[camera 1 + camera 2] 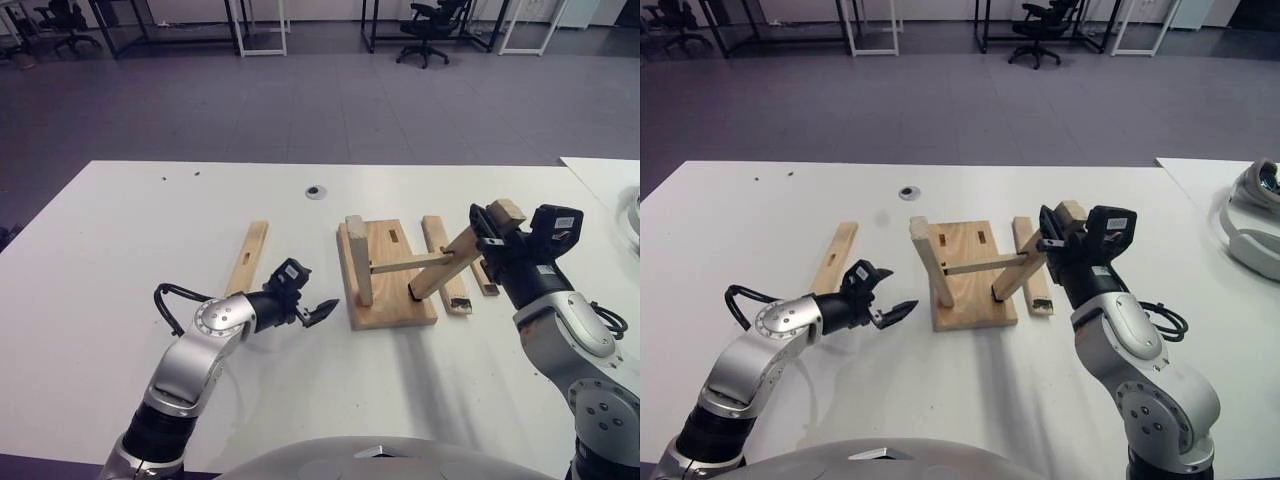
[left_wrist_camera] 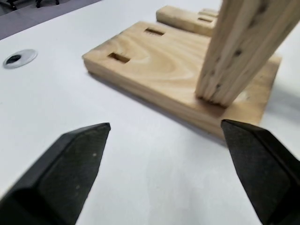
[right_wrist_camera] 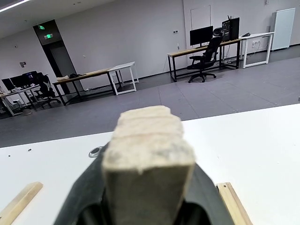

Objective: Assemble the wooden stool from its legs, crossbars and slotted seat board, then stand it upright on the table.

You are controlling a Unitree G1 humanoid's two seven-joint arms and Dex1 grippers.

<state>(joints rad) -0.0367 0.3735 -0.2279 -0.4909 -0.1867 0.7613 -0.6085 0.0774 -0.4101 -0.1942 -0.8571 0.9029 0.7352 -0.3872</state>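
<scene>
1. Surface [image 1: 100, 260]: white, carrying all the parts listed.
2. Loose leg [image 1: 248, 256]: lay flat, just beside the left end effector on its outer left side and a little farther from the robot. Not touched by it.
3. Left end effector [image 1: 322, 312]: hung low over the surface with its two dark fingers [image 2: 70, 164] spread wide and nothing between them. The tips pointed right towards the seat board.
4. Grommet [image 1: 317, 191]: a small round disc set in the surface, well beyond the left end effector.
5. Seat board [image 1: 395, 300]: lay flat, near the left end effector's tips on their right, apart from them. Two slots [image 2: 119, 57] showed in its face.
6. Upright leg [image 1: 358, 260]: stood on the seat board's left edge, the side nearest the left end effector.
7. Crossbar [image 1: 410, 264]: ran level from the upright leg across to the tilted leg.
8. Tilted leg [image 1: 450, 268]: its upper end was in the right end effector and its lower end sat at the seat board's right edge. Whether it sat in a slot could not be told.
9. Flat leg [image 1: 434, 236]: lay flat behind the tilted leg, left of the right end effector.
10. Short piece [image 1: 487, 278]: lay flat just below the right end effector.
11. Right end effector [image 1: 497, 235]: clamped on the tilted leg's upper end.
</scene>
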